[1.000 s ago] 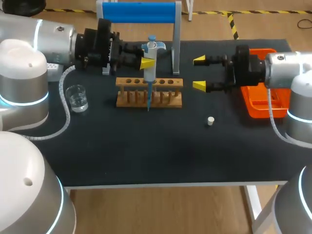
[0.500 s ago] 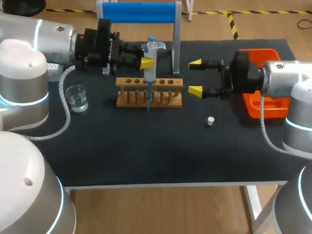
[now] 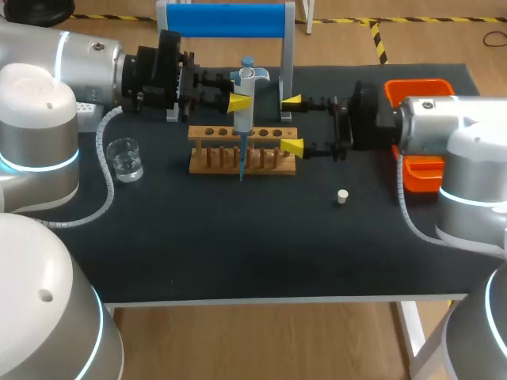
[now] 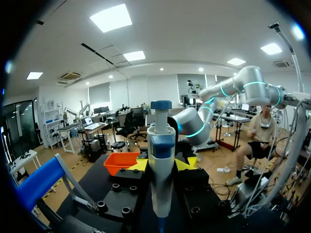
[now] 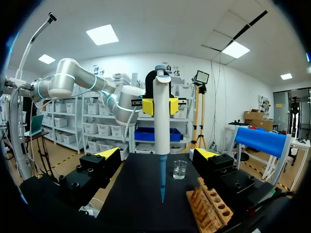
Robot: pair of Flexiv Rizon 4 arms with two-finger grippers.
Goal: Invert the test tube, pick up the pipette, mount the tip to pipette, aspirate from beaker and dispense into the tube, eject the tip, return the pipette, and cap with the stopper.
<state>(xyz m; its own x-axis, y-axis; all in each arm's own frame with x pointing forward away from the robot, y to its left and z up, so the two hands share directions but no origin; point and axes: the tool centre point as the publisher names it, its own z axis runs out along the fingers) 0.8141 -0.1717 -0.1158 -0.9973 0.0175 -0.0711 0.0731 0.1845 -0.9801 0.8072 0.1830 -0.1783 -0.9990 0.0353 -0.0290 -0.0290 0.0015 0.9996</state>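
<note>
Pipette (image 3: 245, 83) held upright in left gripper (image 3: 242, 103), clamped from both sides (blue tip mounted, hanging down across front of wooden rack (image 3: 207, 150)). Right gripper (image 3: 292, 124) spread wide, just beside rack's right end, nothing gripped. Beaker (image 3: 125, 158) set left of rack, clear liquid seen inside. Stopper (image 3: 342, 196) lying apart on dark table (image 3: 238, 237), right of rack. Orange tray (image 3: 420, 85) partly hidden by right arm.

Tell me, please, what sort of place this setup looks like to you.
Most likely a robotics lab staged as a chemistry bench: the left pincer grips a pipette, with a wooden tube rack and a beaker of clear liquid on the dark table.
</note>
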